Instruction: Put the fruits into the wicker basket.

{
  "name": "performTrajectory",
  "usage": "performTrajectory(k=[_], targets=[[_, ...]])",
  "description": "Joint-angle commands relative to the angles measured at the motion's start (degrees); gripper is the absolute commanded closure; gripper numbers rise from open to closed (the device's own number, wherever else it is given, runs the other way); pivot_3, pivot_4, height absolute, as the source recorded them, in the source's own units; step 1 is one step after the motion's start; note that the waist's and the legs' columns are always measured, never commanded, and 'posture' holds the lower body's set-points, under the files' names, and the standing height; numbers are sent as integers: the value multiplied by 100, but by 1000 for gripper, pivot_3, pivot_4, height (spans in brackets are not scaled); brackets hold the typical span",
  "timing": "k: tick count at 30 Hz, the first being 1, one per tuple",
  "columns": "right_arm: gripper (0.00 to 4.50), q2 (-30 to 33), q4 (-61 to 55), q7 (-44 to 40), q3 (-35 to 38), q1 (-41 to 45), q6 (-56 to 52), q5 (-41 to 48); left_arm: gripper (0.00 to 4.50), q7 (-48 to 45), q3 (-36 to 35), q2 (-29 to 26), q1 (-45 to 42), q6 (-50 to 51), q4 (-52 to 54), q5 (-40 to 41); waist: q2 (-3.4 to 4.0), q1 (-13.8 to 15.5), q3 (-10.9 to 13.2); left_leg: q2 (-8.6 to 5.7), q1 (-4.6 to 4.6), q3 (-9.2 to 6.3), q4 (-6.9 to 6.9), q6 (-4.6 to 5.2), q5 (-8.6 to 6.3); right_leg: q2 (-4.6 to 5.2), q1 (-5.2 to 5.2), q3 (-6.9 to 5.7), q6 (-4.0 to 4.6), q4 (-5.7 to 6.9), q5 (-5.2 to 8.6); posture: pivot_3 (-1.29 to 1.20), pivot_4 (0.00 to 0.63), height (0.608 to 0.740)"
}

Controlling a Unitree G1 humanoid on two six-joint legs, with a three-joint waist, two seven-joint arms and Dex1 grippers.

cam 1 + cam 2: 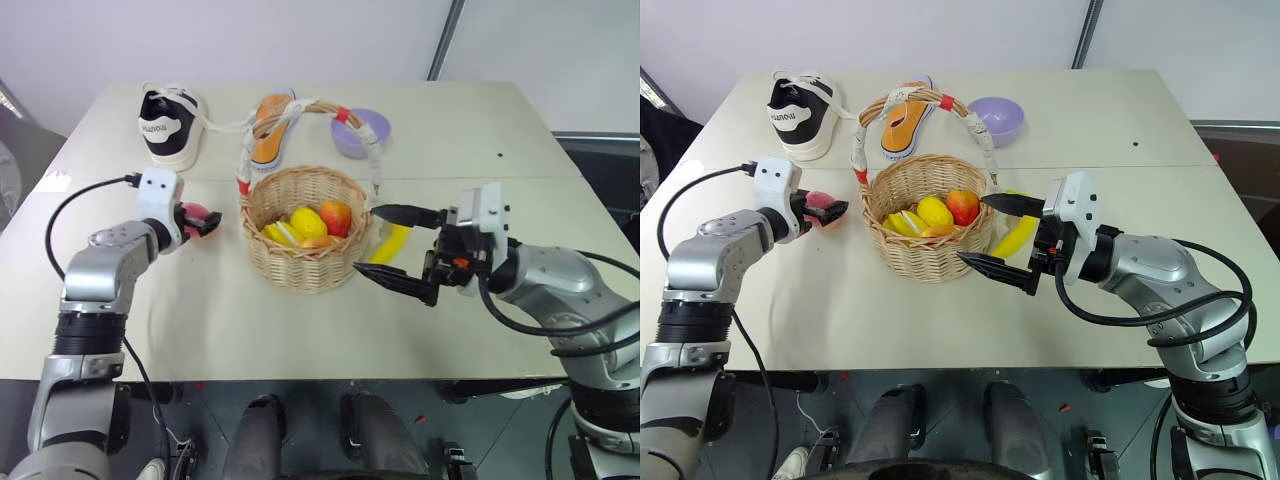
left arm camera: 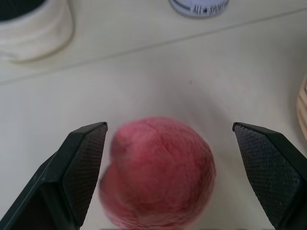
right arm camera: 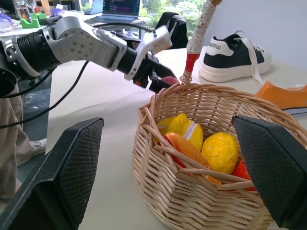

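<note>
Pink peach (image 2: 158, 175) sits between open left claw (image 2: 168, 143).

banana (image 1: 1018, 236) partly hidden behind wicker basket (image 1: 930, 215) and right gripper (image 1: 1002, 235), peach (image 2: 158, 172) blurred and cut off by wrist view edge, orange insole (image 1: 272, 135) partly covered by basket handle

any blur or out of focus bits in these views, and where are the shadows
Left wrist view: the peach between the open left gripper is soft, slightly blurred. Right wrist view: the open right gripper looms dark and close, the wicker basket sharp. Left eye view: soft shadow under the basket on the table.
</note>
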State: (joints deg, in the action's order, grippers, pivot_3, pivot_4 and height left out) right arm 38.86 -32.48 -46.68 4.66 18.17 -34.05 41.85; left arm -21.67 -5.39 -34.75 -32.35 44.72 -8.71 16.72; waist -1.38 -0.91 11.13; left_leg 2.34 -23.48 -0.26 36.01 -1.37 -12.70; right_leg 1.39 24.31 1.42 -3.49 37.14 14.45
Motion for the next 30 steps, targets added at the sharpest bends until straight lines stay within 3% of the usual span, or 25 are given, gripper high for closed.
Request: performTrajectory(k=[1, 3, 4, 8, 13, 16, 18, 22, 29, 30], targets=[[41, -57, -219, 33, -25, 63, 53, 89, 0, 38, -37, 15, -122, 103, -14, -104, 0, 4, 0, 0, 0, -1, 0, 0, 0, 0, 0, 0, 0, 2, 0, 0, 150, 740], [41, -74, -213, 48, -67, 85, 61, 69, 0, 100, -50, 55, -144, 132, -86, -158, 0, 10, 0, 0, 0, -2, 1, 0, 0, 0, 0, 0, 0, 2, 0, 0, 150, 740], [0, -81, -208, 51, -86, 97, 67, 60, 619, 124, -79, 85, -147, 107, -106, -167, 0, 10, 0, 0, 0, -2, 1, 0, 0, 0, 0, 0, 0, 2, 0, 0, 150, 740], [0, -93, -191, 58, -152, 150, 97, 11, 2062, 140, -113, 58, -162, -5, -119, -272, 0, 15, 0, -1, 0, -2, 2, 0, 0, 1, 0, 0, 0, 3, 0, 0, 150, 740], [0, -75, -213, 69, -162, 155, 116, -28, 2099, -48, -294, -262, 102, -114, 194, -326, 0, -10, 0, 1, 0, -2, 2, 0, 0, 0, 0, 0, 0, 4, 0, 0, 150, 740], [0, 37, -131, 37, 10, 102, 135, -53, 2099, -1037, -1472, -675, 954, -92, 1622, 761, -5, -52, 3, 10, 1, 4, -3, 0, 0, 3, 7, 1, 0, 5, -1, 0, 150, 740], [0, 129, 0, -36, 95, 50, 153, -87, 2099, -1701, -1724, -888, 1376, 147, 2741, 1534, -9, -27, 5, 15, -1, 6, -6, 0, 0, 8, 10, 1, -1, 5, -1, 0, 150, 740], [0, 224, 350, -174, 144, 7, 248, -228, 2099, -1711, -1162, -819, 1159, 536, 3816, 2146, -1, 144, 2, 24, -3, 11, 1, -3, 0, 19, -6, -14, 23, -2, 15, 0, 150, 740], [0, 210, 591, -112, 275, -61, 351, -412, 2099, -701, 333, 476, -176, 891, 3420, 1805, -9, 129, 3, 1, 0, 27, 35, -2, 1, 20, -35, -1, 19, -14, 9, 0, 150, 740], [0, 219, 592, -58, 317, -100, 342, -442, 1600, -619, 411, 582, -237, 891, 3288, 1733, -9, 105, 3, -1, -1, 27, 30, -1, 1, 19, -33, 2, 7, -15, 10, 0, 150, 740]])
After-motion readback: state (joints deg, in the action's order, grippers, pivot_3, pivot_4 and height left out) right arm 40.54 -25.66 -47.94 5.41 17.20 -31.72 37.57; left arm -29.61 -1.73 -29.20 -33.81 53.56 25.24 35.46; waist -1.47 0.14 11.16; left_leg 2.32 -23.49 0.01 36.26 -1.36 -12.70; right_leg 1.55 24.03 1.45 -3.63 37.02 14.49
